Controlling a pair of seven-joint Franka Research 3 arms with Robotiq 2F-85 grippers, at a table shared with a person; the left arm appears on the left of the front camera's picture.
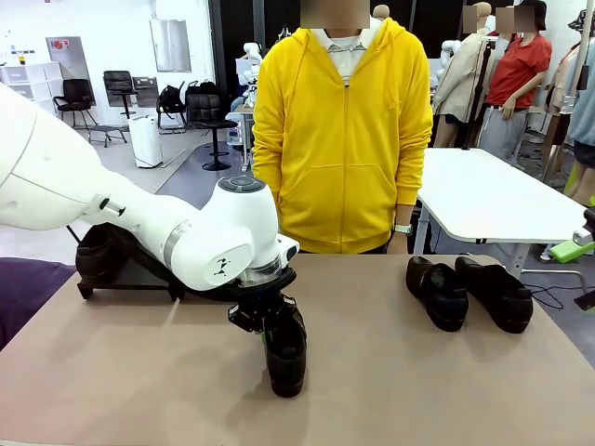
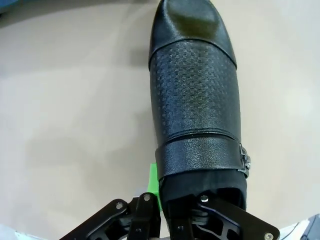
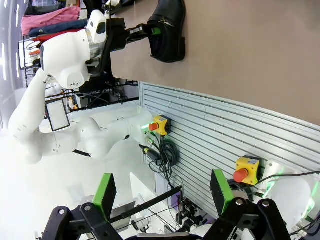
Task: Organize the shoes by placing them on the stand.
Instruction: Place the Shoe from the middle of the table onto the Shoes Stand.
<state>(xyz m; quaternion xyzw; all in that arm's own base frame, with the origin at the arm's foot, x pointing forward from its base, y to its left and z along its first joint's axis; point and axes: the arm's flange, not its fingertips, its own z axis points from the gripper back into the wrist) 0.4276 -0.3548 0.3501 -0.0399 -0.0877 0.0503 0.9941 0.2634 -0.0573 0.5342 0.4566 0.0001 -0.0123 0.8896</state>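
My left gripper (image 1: 268, 325) is shut on the heel-end rim of a black shoe (image 1: 287, 358) near the table's front middle, toe pointing away from me. In the left wrist view the shoe (image 2: 195, 100) runs upward from my left gripper (image 2: 162, 200), with one green pad (image 2: 154, 184) against its collar. Two more black shoes (image 1: 437, 293) (image 1: 495, 294) lie side by side on the right. The black stand (image 1: 125, 277) sits at the left behind my arm, with a dark shoe-like shape (image 1: 96, 253) on it. My right gripper (image 3: 162, 192) is open, off the table's edge.
A person in a yellow hoodie (image 1: 342, 130) stands at the far edge. The tan tabletop (image 1: 390, 381) is bare between the held shoe and the pair. A white table (image 1: 493, 195) stands behind on the right. Below the table edge is a slatted panel (image 3: 240, 130) with stop buttons.
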